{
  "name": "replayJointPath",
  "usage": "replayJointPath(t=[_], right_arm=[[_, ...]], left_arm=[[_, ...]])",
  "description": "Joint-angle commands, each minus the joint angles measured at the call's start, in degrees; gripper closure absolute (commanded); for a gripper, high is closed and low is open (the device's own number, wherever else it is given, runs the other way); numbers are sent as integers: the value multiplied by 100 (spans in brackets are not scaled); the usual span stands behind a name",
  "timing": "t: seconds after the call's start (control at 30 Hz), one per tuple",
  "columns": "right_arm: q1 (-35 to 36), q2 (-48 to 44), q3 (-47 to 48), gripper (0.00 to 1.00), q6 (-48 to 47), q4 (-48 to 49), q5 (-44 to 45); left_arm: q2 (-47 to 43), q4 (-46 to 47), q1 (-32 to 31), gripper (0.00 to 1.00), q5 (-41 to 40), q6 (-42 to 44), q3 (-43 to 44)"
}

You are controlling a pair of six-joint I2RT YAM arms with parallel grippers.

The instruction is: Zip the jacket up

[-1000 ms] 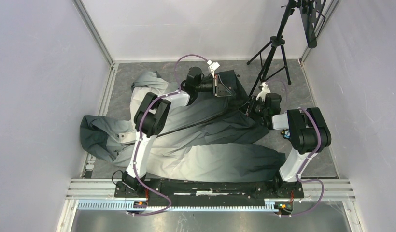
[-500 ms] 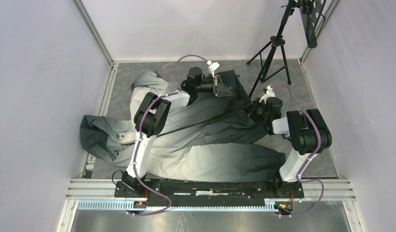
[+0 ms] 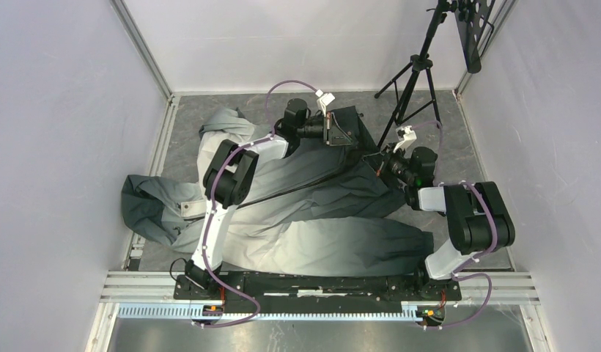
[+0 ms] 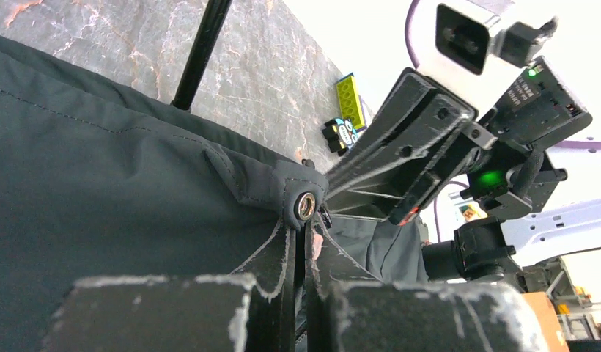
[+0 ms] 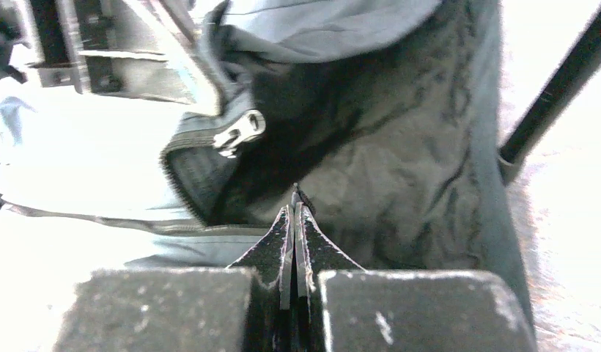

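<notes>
Right arm (image 3: 479,220) only. Over the last second its elbow dropped back toward the near edge and swung outward to the right, away from the jacket (image 3: 319,242). The white lower link, earlier steep, tipped further over. The wrist slid slightly right. The right gripper (image 5: 294,209) went from a steep downward pose to a flatter one, reaching left toward the dark hem. Most of the swing came in the last half-second.
</notes>
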Motion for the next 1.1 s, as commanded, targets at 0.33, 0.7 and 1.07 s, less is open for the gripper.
replayJointPath(t=[0.33,0.7,1.07], right_arm=[[-15,-529,194,100,844,97,-1904],[-403,305,299,100,3109,2211,-2522],[-405,804,272,100,4062,3686,-2739]], left_arm=[[-425,749,96,98,833,476,148],[-184,3214,132,98,1240,-1187,-148],[-166,3060,137,98,1207,-1027,-230]])
